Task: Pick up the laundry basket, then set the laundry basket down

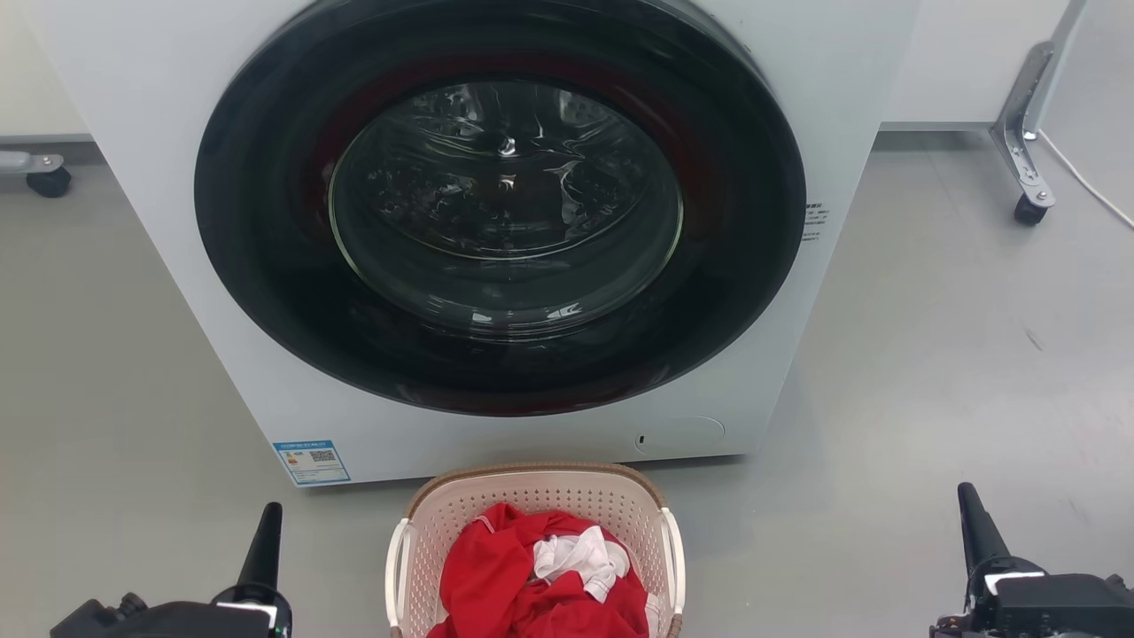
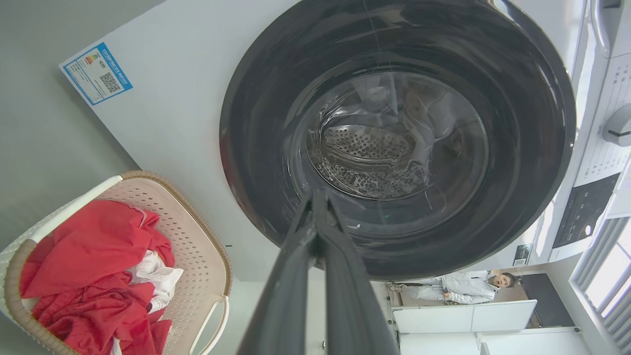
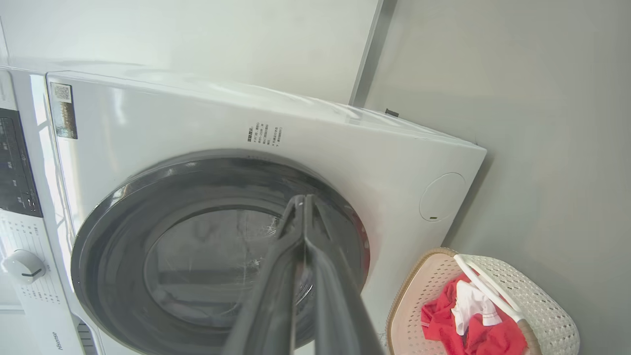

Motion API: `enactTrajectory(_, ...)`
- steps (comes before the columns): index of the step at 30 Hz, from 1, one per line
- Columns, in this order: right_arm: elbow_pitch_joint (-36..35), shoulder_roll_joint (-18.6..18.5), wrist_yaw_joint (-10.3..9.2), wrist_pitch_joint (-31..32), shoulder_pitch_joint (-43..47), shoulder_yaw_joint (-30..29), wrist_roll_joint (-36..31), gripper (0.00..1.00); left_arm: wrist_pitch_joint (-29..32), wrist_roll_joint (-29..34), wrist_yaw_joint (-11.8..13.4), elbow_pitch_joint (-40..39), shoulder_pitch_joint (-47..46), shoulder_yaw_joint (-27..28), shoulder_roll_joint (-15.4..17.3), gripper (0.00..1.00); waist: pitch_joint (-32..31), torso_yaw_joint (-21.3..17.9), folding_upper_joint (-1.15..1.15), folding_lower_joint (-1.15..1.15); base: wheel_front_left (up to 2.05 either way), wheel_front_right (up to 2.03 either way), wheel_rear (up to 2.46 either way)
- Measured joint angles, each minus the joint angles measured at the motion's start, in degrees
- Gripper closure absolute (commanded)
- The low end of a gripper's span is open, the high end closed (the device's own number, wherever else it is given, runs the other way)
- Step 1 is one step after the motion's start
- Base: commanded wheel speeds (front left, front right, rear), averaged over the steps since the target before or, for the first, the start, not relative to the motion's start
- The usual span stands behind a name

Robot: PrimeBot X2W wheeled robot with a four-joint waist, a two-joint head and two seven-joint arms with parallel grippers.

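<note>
The laundry basket (image 1: 532, 501) stands on the floor at the bottom centre of the head view, just in front of the washing machine. It is cream with perforated walls, a brown rim and white side handles, and holds red and white clothes. It also lies at the lower left of the left wrist view, laundry basket (image 2: 197, 246), and the lower right of the right wrist view, laundry basket (image 3: 537, 296). My left gripper (image 1: 268, 518) is shut, left of the basket and apart from it. My right gripper (image 1: 967, 496) is shut, far to the basket's right. Both hold nothing.
A white front-loading washing machine (image 1: 797, 106) with a closed round dark door (image 1: 500, 204) rises right behind the basket. A castor (image 1: 49, 182) stands at the far left and a metal wheeled leg (image 1: 1023, 133) at the far right. Grey floor spreads on both sides. A person (image 2: 463, 286) is seen beyond the machine.
</note>
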Motion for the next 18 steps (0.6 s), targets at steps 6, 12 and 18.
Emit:
enactTrajectory(6,0.57,0.13,0.85,1.42,-0.28,-1.62,4.81,1.00,1.25,-4.65,-1.00,0.74,-0.51,0.64,-0.04,1.00,-0.22,0.03,0.00,0.00,0.00,0.00,0.00)
enactTrajectory(12,1.36,0.27,1.65,2.47,-0.37,-3.14,9.34,1.00,2.44,-9.51,-1.99,1.18,-1.54,1.71,-0.15,1.00,-0.43,0.05,0.00,0.00,0.00,0.00,0.00)
enactTrajectory(18,1.64,0.36,2.30,3.39,-1.37,-4.12,12.45,1.00,3.21,-13.05,-2.47,1.60,-2.48,2.08,-0.24,1.00,-0.55,0.06,0.00,0.00,0.00,0.00,0.00)
